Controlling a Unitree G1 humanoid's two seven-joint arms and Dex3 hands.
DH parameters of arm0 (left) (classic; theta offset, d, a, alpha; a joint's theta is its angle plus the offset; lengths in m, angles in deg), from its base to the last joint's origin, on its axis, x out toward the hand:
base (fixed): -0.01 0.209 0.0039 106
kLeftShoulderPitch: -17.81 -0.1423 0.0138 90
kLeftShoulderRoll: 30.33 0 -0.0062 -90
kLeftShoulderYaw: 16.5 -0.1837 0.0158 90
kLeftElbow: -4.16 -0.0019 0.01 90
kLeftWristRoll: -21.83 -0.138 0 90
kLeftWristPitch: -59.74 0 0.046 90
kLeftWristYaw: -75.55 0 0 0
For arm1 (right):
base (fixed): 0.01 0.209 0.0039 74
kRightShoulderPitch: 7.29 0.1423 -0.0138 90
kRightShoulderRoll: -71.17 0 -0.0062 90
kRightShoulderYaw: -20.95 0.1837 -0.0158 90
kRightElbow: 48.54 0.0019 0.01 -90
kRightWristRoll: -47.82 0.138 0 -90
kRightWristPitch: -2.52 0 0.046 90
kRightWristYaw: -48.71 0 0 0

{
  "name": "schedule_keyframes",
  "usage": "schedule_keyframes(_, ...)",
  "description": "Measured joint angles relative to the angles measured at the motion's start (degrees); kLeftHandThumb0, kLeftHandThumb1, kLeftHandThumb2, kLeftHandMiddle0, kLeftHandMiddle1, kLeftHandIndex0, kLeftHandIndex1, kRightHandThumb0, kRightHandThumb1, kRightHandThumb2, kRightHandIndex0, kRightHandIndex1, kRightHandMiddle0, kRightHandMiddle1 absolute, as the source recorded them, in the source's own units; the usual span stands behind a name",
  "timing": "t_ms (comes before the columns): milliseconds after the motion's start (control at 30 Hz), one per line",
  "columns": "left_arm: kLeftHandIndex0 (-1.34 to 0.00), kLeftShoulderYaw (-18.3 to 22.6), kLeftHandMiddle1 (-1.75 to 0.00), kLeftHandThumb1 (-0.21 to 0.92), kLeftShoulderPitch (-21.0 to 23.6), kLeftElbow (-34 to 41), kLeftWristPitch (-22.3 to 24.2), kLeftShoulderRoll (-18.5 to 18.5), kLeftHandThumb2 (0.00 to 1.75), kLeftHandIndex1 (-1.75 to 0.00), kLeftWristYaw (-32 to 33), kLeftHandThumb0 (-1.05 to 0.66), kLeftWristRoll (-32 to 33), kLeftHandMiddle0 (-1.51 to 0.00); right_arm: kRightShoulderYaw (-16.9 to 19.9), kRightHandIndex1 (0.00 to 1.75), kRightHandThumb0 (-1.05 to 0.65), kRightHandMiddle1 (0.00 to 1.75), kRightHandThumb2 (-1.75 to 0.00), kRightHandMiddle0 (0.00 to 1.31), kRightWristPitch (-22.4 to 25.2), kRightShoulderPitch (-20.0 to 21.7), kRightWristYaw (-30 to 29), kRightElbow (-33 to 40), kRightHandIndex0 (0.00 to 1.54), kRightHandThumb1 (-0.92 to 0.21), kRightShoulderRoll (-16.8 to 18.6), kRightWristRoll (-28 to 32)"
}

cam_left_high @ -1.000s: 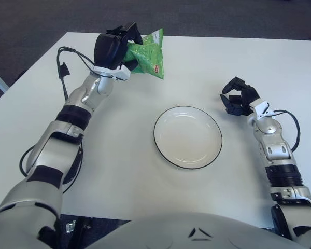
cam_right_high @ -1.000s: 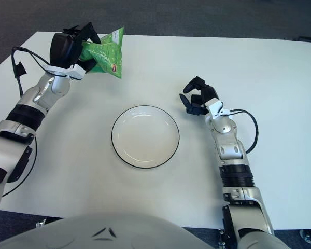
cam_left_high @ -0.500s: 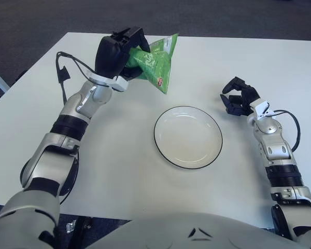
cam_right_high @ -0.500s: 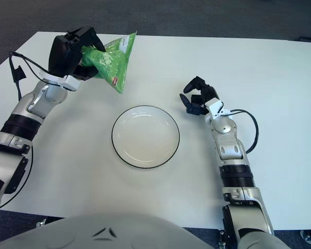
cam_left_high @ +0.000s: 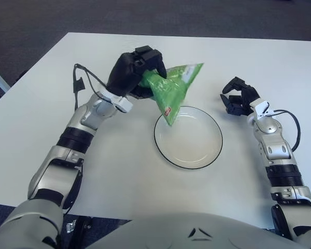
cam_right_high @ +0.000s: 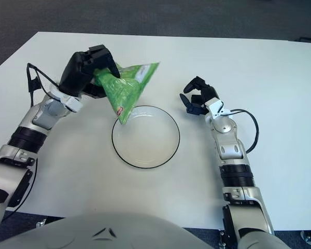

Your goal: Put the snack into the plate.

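**Ana:** Risk first: the crinkly green foil snack bag hangs from one pinched end, so its low corner sits just over the far-left rim of the round white plate with the dark edge, while most of the bag is off to the plate's left and far side. If the fingers let go from there, I judge the bag could tip outward and land half on the white table.

**Ben:** What would cause that?

**Ana:** Mostly the off-centre hold. The left hand clamps the bag's left end, and the free end sticks out to the right and up. A light, slippery bag like this may also slide once it touches the glazed surface.

**Ben:** And the pose of that arm?

**Ana:** It reaches forward and inward across the table, wrist raised, dark fingers wrapped tight over the bag well above the tabletop. The bag touches nothing but the hand, as far as I can tell.

**Ben:** The other one?

**Ana:** The right hand shows just right of the plate, fingers curled in, holding nothing.
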Motion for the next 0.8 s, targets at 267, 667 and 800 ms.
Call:
schedule_keyframes(267,-0.62,-2.4,-1.67,0.0,0.28,2.43,-3.09,0.68,1.66,-1.75,-9.41,0.0,6.98,-0.88,0.01,1.75,-0.39,1.75,-0.86,0.34,0.01,0.2,0.33,-0.26,1.0,-0.68,-0.05,0.04)
schedule_keyframes(667,-0.58,-4.92,-1.74,0.07,6.26,1.17,-2.97,2.95,1.61,-1.74,-19.5,-0.01,1.69,-0.79,0.53,1.75,-0.39,1.75,-0.85,0.34,0.15,0.62,0.65,-0.83,0.96,-0.69,0.02,0.66)
schedule_keyframes(800,-0.68,-4.61,-1.74,-0.05,2.9,6.28,-1.18,5.85,1.72,-1.69,-18.4,-0.01,4.44,-0.89,0.68,1.75,-0.39,1.75,-0.86,0.35,0.45,1.45,1.63,-0.9,0.95,-0.68,0.26,1.49)
